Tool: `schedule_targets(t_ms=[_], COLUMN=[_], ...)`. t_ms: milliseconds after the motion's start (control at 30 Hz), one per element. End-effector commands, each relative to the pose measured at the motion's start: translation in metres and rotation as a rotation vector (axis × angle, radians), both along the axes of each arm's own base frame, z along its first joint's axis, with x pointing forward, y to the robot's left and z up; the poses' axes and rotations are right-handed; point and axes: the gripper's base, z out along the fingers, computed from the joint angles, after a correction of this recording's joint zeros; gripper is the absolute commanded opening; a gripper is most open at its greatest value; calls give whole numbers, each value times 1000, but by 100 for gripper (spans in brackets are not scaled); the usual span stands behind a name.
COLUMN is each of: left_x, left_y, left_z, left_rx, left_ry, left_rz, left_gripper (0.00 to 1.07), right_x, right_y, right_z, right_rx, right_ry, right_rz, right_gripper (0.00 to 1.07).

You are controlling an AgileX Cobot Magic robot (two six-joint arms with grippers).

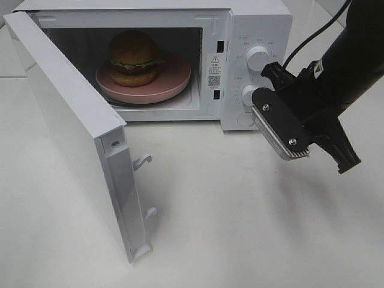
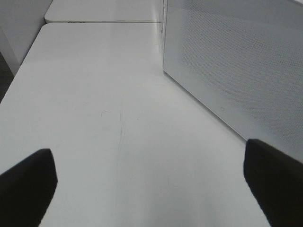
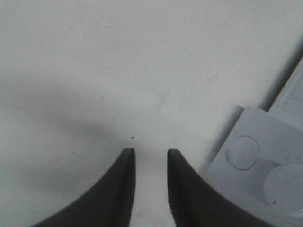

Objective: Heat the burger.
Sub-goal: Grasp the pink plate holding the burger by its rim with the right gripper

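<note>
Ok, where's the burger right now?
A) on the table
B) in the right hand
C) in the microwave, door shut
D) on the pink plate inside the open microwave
D: the burger sits on the pink plate inside the microwave, its door swung open.

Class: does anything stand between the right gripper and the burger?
Nothing visible does. The burger sits on the plate inside the microwave, its door wide open; the right gripper, jaws empty, hovers in front of the control panel.
</note>
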Motion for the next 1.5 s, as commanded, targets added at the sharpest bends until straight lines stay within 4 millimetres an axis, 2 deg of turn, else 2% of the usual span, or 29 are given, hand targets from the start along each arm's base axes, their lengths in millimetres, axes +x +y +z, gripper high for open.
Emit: schedule_targets(t_ms=[33, 67, 100, 133, 167, 233, 333, 400, 733, 1033, 1200, 1500], left_x=[-2, -2, -2, -2, -2, -2, -2, -2, -2, -2, -2, -2], left_y=[0, 0, 0, 0, 0, 0, 0, 0, 0, 0, 0, 0], left_z=[-1, -1, -1, -1, -1, -1, -1, -1, -1, -1, -1, -1], left_rx=[1, 1, 1, 1, 1, 2, 2, 3, 2, 3, 1, 2], left_ry=[-15, -15, -15, -15, -15, -15, -15, -15, -15, -15, -15, -15], left_rz=[-4, -4, -4, -4, -4, -5, -5, -5, -5, -5, -4, -5], left_gripper=[100, 100, 100, 100, 100, 100, 100, 100, 100, 100, 100, 100], right_x=[3, 3, 4, 4, 4, 4, 6, 10, 29, 51, 65, 91], right_y=[10, 10, 12, 13, 13, 19, 25, 34, 69, 91, 109, 128], right_z=[9, 9, 9, 10, 10, 5, 5, 5, 7, 8, 0, -10], right_rx=[42, 42, 56, 88, 88, 114, 144, 165, 197, 220, 236, 264], right_ry=[-98, -98, -107, -96, -96, -86, -102, -118, -167, -206, -213, -215], right_rz=[24, 24, 9, -63, -63, -114, -135, -133, -78, -60, -52, -90], right_gripper=[51, 51, 56, 66, 66, 80, 84, 90, 88, 87, 86, 85])
